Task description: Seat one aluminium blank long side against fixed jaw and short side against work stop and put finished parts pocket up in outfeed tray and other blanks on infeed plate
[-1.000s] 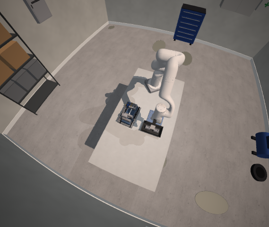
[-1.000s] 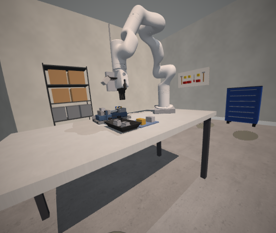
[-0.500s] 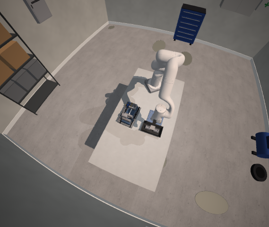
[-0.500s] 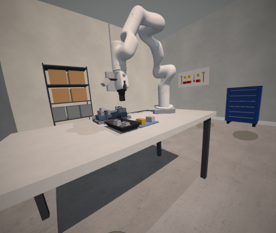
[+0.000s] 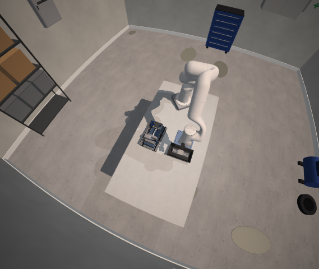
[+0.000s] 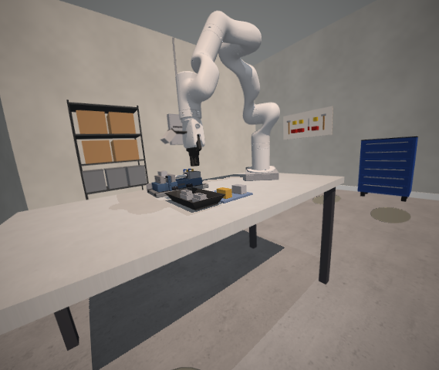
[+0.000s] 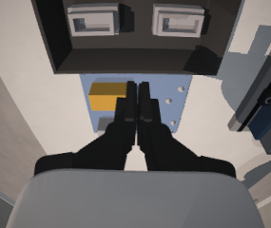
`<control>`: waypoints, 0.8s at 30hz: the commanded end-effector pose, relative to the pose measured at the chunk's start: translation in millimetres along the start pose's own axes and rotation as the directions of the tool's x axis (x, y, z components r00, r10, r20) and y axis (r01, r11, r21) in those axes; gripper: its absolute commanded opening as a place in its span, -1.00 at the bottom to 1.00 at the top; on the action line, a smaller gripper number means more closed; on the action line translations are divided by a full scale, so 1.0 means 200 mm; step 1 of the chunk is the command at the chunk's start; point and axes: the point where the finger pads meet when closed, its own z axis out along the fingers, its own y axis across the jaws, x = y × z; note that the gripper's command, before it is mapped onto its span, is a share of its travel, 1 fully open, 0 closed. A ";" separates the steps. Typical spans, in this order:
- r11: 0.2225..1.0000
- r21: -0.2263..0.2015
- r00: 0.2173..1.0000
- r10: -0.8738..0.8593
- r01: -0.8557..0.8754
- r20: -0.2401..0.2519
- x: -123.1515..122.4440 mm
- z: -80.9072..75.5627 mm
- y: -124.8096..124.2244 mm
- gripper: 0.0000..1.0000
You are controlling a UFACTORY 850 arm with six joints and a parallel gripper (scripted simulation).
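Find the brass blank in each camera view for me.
Top: not visible, hidden under the wrist.
Exterior: brass blank on the blue infeed plate, right of the black tray.
Wrist: brass blank just below the tray, left of the shut jaws.
Shared landmark: the tray.

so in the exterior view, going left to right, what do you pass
shelf rack → vise → outfeed tray → brass blank → aluminium blank → tool board → blue cabinet
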 end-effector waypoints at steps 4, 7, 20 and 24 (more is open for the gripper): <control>1.000 0.001 1.000 0.000 0.000 -0.002 0.01 0.06 0.00 -1.00; 1.000 0.001 1.000 0.000 0.000 -0.002 0.01 0.09 0.00 -1.00; 1.000 0.001 1.000 0.000 0.000 -0.002 0.01 0.16 0.00 -1.00; 1.000 0.001 1.000 0.000 0.000 -0.002 0.01 0.17 0.00 -1.00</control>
